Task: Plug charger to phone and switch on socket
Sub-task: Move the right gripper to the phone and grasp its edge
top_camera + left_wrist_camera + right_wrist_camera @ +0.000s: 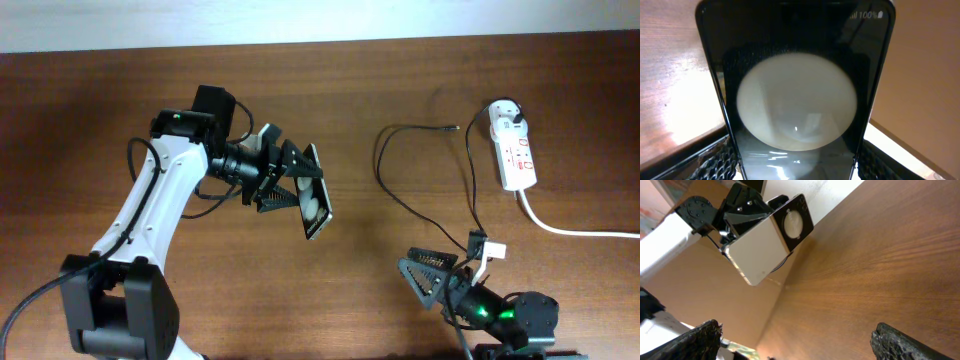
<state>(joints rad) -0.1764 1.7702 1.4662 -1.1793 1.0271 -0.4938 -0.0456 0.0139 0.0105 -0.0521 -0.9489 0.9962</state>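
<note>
On the bench [100,120], the left arm [150,200] reaches toward the middle, and its fingers [290,185] are clamped on the phone [316,196]. They hold it off the wood, tipped on edge, and its glossy face fills the left wrist view. The right fingers [445,268] are spread wide with nothing between them. They are up in the air at the near edge, close to a bend of the charger [420,127]. The socket [517,152] lies at the far right, and the charger's white plug appears to be seated in its far end. The thin cable loops across the wood to its metal tip [455,127], which lies loose and well apart from both the phone and the right fingers.

I judge that the phone has been picked up and the plugging-in has not yet begun. Next, the right fingers must pinch the cable just behind that tip and line it up with the phone's port. The switch comes last.
</note>
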